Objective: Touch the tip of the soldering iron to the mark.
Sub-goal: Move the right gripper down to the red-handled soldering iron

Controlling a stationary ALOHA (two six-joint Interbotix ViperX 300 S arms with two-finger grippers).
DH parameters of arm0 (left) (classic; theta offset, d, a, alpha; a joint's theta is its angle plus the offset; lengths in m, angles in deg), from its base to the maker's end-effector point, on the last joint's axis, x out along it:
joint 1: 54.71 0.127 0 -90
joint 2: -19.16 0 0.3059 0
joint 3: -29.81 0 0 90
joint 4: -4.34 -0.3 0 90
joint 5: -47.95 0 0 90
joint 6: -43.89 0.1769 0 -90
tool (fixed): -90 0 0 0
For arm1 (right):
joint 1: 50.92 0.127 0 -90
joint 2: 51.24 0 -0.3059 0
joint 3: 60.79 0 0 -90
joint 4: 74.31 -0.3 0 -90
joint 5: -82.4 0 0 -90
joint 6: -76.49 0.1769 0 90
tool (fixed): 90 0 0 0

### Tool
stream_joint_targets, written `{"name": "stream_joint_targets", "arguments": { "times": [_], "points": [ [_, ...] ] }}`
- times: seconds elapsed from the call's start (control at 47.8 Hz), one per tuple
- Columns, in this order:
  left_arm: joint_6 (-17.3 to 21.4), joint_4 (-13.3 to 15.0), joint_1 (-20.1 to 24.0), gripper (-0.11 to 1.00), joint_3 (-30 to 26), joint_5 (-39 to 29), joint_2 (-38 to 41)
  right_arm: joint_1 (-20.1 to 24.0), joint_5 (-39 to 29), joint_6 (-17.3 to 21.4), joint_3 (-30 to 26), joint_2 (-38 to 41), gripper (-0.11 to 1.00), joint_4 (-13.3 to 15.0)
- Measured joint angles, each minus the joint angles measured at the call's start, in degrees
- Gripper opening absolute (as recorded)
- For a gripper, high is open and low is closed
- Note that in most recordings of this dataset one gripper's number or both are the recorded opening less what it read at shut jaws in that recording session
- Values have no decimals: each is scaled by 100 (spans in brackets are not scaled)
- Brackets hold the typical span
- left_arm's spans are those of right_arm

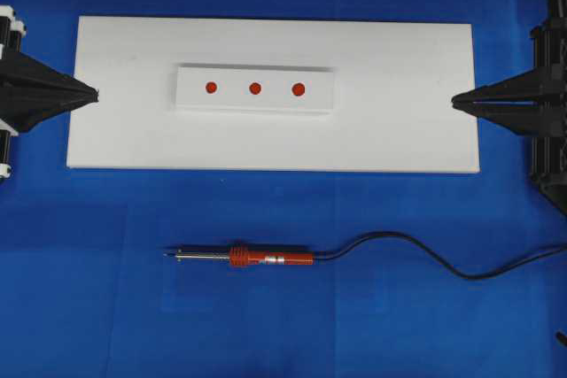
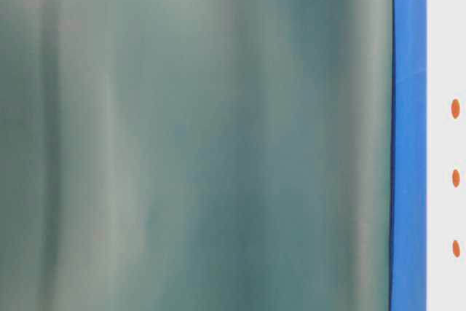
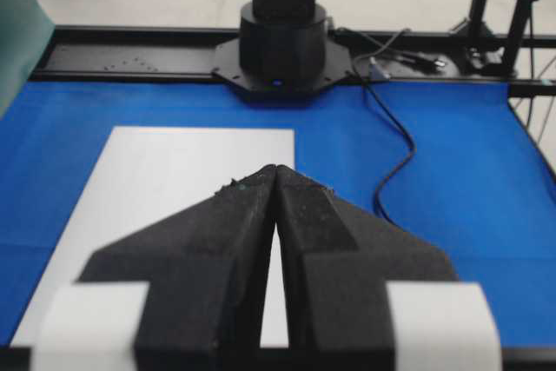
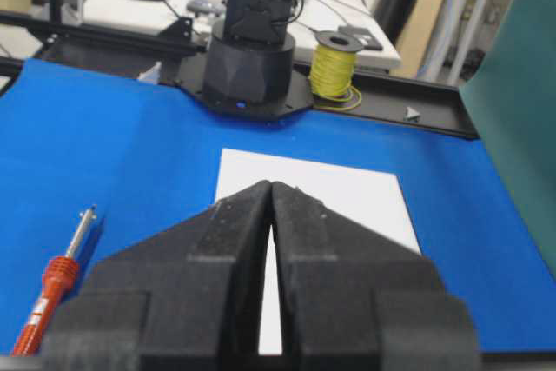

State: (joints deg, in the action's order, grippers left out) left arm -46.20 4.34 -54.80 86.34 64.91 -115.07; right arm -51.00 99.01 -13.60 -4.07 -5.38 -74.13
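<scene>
On the blue table cover (image 1: pixel 89 289), near the front edge in the overhead view, lies the slim soldering iron with orange-red ribbed handle and thin silver shaft (image 1: pixel 252 258). It lies flat, tip pointing left, untouched, well apart from both arms. Its long black cord (image 1: pixel 425 256) snakes off to the right edge.

Behind it sits a large flat white rectangular board (image 1: pixel 115 130), and on that a smaller raised white strip (image 1: pixel 190 95) carrying three solid red round dots in a row. Smallest red dot, the mark (image 1: pixel 211 88), is leftmost; mid-sized red dot (image 1: pixel 255 88) in the middle; largest red dot (image 1: pixel 299 89) on the right. Nothing is touching any of them.

Left black gripper (image 1: pixel 93 92) hovers at the board's left edge, pointing inward, jaws pressed together, holding nothing; left wrist view confirms the foam-padded fingers (image 3: pixel 234 241) meet at the tip. Right black gripper (image 1: pixel 454 100) mirrors it at the board's right edge, fingers likewise closed on nothing per the right wrist view, where the iron's shaft and handle show at lower left.

Table-level view is mostly blocked by a blurred green surface (image 2: pixel 196 136); only a sliver of blue cover and the three dots show at the right.
</scene>
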Motion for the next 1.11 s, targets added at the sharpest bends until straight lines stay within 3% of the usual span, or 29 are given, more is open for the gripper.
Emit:
{"name": "stream_joint_targets", "arguments": {
  "times": [0.105,0.293,0.648,0.795,1.025,1.108],
  "points": [
    [0,0,0,0,9,-9,-9,35,-18,79,-18,26,-6,-9],
    [0,0,0,0,9,-9,-44,193,-88,229,-176,88,-6,-9],
    [0,0,-9,0,18,-9,-53,984,-35,624,-571,870,-2,-18],
    [0,0,0,0,26,-9,-53,1195,26,800,-853,1564,21,-26],
    [0,0,-9,0,44,9,-53,1380,220,1002,-1354,2839,87,-272],
    [0,0,-9,0,53,44,-53,1459,360,1020,-1547,3331,87,-457]
  ]
}}
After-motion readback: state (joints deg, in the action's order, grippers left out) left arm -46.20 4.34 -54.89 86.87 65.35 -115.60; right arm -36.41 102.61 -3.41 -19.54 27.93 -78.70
